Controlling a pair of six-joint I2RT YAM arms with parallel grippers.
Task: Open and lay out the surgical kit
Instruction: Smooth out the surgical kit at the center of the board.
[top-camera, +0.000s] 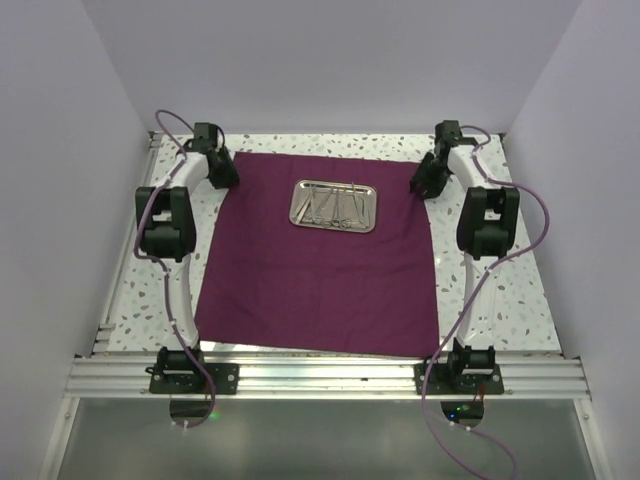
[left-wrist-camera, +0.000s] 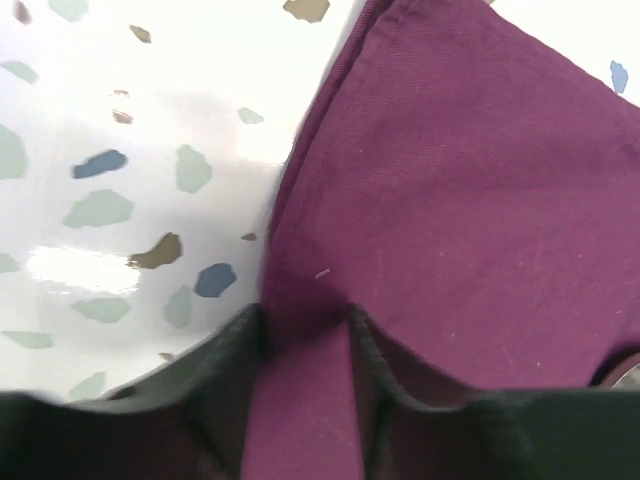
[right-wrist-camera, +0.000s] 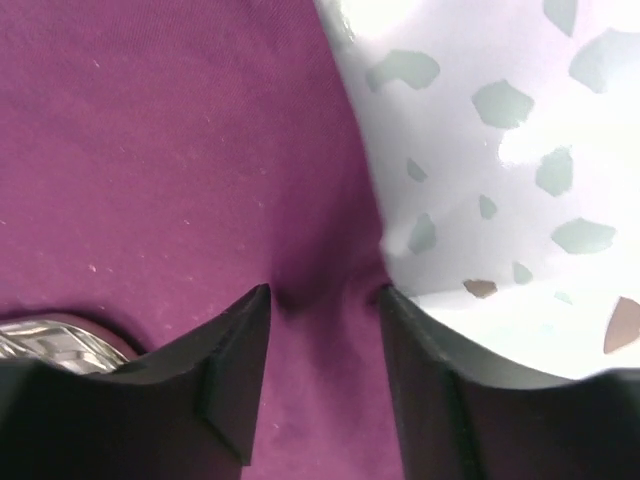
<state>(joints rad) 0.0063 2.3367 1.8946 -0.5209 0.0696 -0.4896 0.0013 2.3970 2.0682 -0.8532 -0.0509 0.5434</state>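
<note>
A dark plum woven cloth wrap (top-camera: 320, 280) is seen spread flat and unfolded over the white speckled table (top-camera: 150, 300), its near edge lying close to the arm bases. A small shiny rectangular steel tray (top-camera: 372, 210) is set on the cloth wrap towards its far edge, roughly midway between the two sides. Slim silver instruments (top-camera: 330, 207) are laid inside the tray, though they are too small to be told apart.

The left gripper (top-camera: 222, 172) is placed low at the far left corner of the cloth wrap. In the left wrist view a raised fold of the cloth is seen filling the narrow gap between its black fingers (left-wrist-camera: 230, 350), but the fingers are still closing on the cloth wrap there.

The right gripper (top-camera: 425, 180) is placed low at the far right corner. In the right wrist view the cloth's edge is straddled by its black fingers (right-wrist-camera: 235, 340) and the fabric is puckered between the tips; whether it is firmly nipped cannot be told. A corner of the tray (right-wrist-camera: 50, 340) is seen just beside the left-hand finger
</note>
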